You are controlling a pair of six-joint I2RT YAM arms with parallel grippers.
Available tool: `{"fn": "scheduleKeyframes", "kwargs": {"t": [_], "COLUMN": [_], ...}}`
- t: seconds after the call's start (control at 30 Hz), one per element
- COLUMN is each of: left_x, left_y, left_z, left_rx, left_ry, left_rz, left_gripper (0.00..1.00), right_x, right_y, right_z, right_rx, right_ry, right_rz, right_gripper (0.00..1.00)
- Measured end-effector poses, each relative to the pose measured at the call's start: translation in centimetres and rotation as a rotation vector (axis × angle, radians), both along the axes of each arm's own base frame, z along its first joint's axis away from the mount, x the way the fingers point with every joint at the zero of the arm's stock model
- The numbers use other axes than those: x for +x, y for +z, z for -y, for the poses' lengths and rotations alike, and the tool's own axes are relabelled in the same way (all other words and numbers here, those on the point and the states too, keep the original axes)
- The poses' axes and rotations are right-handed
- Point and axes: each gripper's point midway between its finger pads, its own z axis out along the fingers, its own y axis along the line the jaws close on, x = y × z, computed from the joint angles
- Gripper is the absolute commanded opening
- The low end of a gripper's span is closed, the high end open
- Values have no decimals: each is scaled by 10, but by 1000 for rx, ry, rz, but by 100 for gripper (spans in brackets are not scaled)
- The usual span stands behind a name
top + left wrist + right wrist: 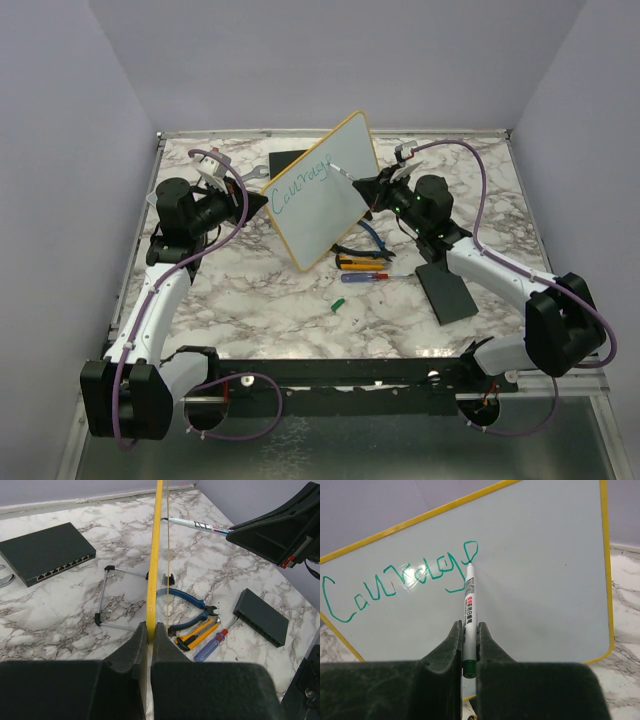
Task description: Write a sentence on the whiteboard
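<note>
The left gripper (149, 629) clamps the tilted whiteboard (335, 200) by its edge. The right gripper (468, 630) pinches a marker (469, 600), tip on the whiteboard at the teal writing (395, 582).

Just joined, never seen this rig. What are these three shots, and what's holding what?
Two robot arms are bolted at the near edge of a marble table. The wide picture comes from a fixed camera above and behind them; the other two come from a camera on each wrist. The left gripper pinches the yellow rim of a whiteboard, holding it up tilted. The right gripper holds a marker, tip on the board at the end of teal handwriting. Loose on the table: blue pliers, a screwdriver, a flat black box.
</note>
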Motion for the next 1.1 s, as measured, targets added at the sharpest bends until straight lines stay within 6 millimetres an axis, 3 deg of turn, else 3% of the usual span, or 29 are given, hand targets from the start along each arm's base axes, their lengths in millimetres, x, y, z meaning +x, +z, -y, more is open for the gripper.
{"fn": "scheduleKeyframes", "kwargs": {"t": [1.1], "left_x": [0], "left_y": [0], "left_z": [0], "left_rx": [0], "left_ry": [0], "left_rz": [0], "left_gripper": [0], "right_x": [10], "right_y": [-3], "right_z": [9], "right_rx": [-11], "right_ry": [-74], "right_rz": [-12], "right_gripper": [1]}}
